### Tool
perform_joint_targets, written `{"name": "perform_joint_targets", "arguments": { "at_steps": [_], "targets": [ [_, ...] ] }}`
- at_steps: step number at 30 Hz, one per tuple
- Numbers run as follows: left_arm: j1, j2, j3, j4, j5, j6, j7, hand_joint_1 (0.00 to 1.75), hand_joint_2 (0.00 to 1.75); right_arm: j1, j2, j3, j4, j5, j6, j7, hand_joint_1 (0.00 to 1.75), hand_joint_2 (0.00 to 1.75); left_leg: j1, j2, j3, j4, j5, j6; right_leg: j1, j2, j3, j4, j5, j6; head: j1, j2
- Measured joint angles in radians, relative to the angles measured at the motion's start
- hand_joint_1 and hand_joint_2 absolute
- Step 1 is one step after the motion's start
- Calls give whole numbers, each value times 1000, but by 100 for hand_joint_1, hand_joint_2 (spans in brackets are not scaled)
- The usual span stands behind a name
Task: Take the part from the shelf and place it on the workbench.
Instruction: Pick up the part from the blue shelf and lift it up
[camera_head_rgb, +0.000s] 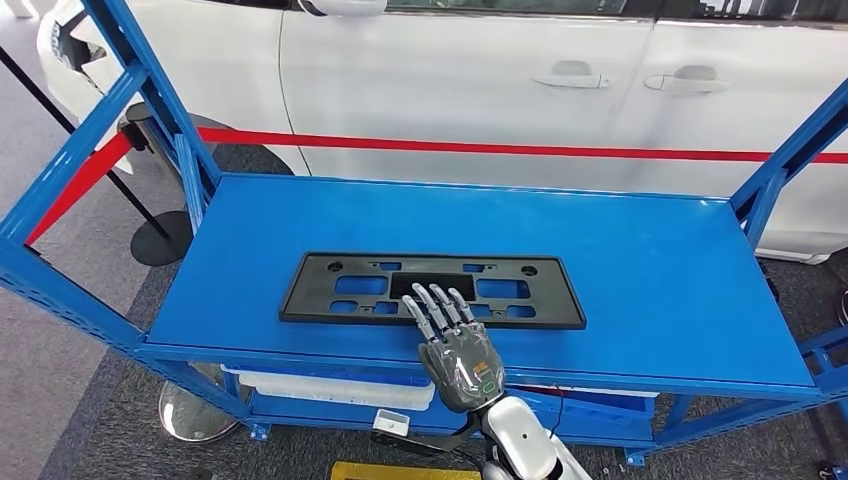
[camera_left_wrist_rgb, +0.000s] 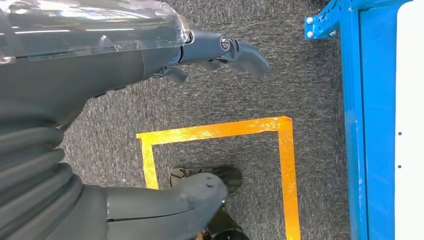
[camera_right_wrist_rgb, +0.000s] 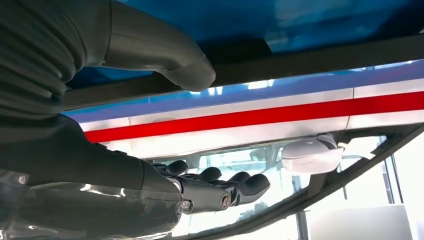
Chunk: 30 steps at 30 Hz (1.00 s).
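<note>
The black part (camera_head_rgb: 432, 290) lies flat on the top blue shelf (camera_head_rgb: 640, 270), near the front edge and a little left of the shelf's middle. It is long and thin like a frame, with holes cut in it.

The right hand (camera_head_rgb: 455, 340) reaches over the front edge of the shelf. Its fingers (camera_head_rgb: 438, 305) are spread and lie over the near edge of the part — they are not holding it yet. I cannot tell if they touch it.

To do this step well, I think the hand should get the thumb under the near edge and the fingers on top, then squeeze. Grab close to the middle of the part, or it may tip to one side when lifted. Lift slowly and pull it toward the robot.

The left hand (camera_left_wrist_rgb: 150, 100) hangs down over the grey carpet, beside the shelf's blue leg (camera_left_wrist_rgb: 350, 125). Its fingers are a little bent and hold nothing.

Count — one black part, one blue shelf, two robot hands, one white car (camera_head_rgb: 480, 80) behind the shelf, one red belt (camera_head_rgb: 500, 148) stretched across behind the shelf.
</note>
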Motion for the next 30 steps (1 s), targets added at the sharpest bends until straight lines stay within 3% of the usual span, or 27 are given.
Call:
{"name": "perform_joint_targets", "arguments": {
  "at_steps": [2,4,7,9,10,12,13,14,15,16,17,19,20,24,26,28,29,30],
  "targets": [
    [0,-1,0,0,0,0,0,0,0,-1,0,0,0,0,0,0,0,175,0,-2,2,4,-4,-4,-2,-1,61,-126,68,-4,0,0],
    [0,-1,0,0,-1,-1,1,0,0,-2,0,0,-1,-3,0,-2,0,175,-4,-3,0,11,-8,-14,0,-1,108,-226,101,-11,-1,0],
    [0,-1,0,0,-1,-5,2,0,0,-2,1,1,-2,-43,2,-22,0,175,-5,-3,0,11,-10,-31,3,2,115,-247,103,-23,-2,0],
    [0,-2,1,0,0,-7,2,0,0,1,3,1,-11,-134,12,-64,0,175,-3,-2,-7,34,-31,-42,0,2,119,-254,107,-35,-4,0],
    [0,-2,2,0,1,-8,1,0,0,4,6,2,-20,-192,20,-91,0,175,-2,-2,-23,73,-56,-46,-2,0,121,-257,109,-40,-6,0],
    [1,-1,4,0,4,-8,1,0,0,15,9,3,-43,-291,38,-137,0,175,-1,-1,-81,202,-123,-53,-1,-2,121,-258,107,-46,-10,0],
    [2,0,5,0,6,-9,1,0,0,22,10,5,-57,-329,49,-152,0,175,-1,-1,-108,261,-144,-56,0,-2,121,-257,106,-47,-10,0],
    [4,0,6,0,8,-9,1,0,0,30,10,7,-70,-361,61,-164,0,175,0,-1,-122,290,-147,-56,1,-2,121,-256,105,-48,-10,0],
    [5,0,8,0,11,-10,1,0,0,36,10,9,-84,-392,74,-175,0,175,0,-1,-117,281,-130,-56,2,-2,122,-255,104,-49,-10,0],
    [5,0,10,0,13,-11,0,0,0,42,10,12,-99,-423,86,-185,21,175,0,-1,-94,233,-98,-53,3,-1,123,-253,103,-48,-10,0],
    [5,0,14,0,14,-11,0,0,0,46,10,13,-113,-447,95,-193,65,175,0,-1,-61,160,-62,-49,3,0,125,-252,101,-47,-11,0],
    [3,1,19,0,15,-11,0,0,0,50,10,16,-137,-481,107,-202,152,175,-5,-2,-6,44,-23,-39,5,1,125,-250,99,-40,-10,0],
    [3,1,20,0,15,-11,0,0,0,52,10,17,-146,-490,109,-205,175,175,-8,-2,5,17,-19,-35,5,2,124,-250,99,-36,-10,0],
    [6,1,23,0,16,-11,-1,0,0,66,10,17,-186,-529,110,-227,175,175,-6,-3,10,-1,-10,-14,7,3,118,-238,88,-14,-8,0],
    [4,0,26,0,17,-11,-1,0,0,70,10,17,-207,-545,109,-236,175,175,-2,-1,14,-8,-5,-4,5,2,80,-156,37,-5,-4,0],
    [4,0,28,0,17,-11,-1,0,0,77,9,17,-217,-553,109,-238,175,175,-3,0,13,-8,-6,-1,4,2,14,-24,-19,-1,-1,0],
    [5,0,28,0,17,-11,-1,0,0,81,8,17,-220,-555,109,-238,175,175,-4,0,13,-8,-6,-1,3,2,-7,16,-26,0,-1,0],
    [5,0,29,0,17,-11,-1,0,0,85,7,17,-224,-557,109,-239,175,175,-4,0,14,-8,-7,0,3,1,-12,20,-13,0,-1,0]
  ]
}}
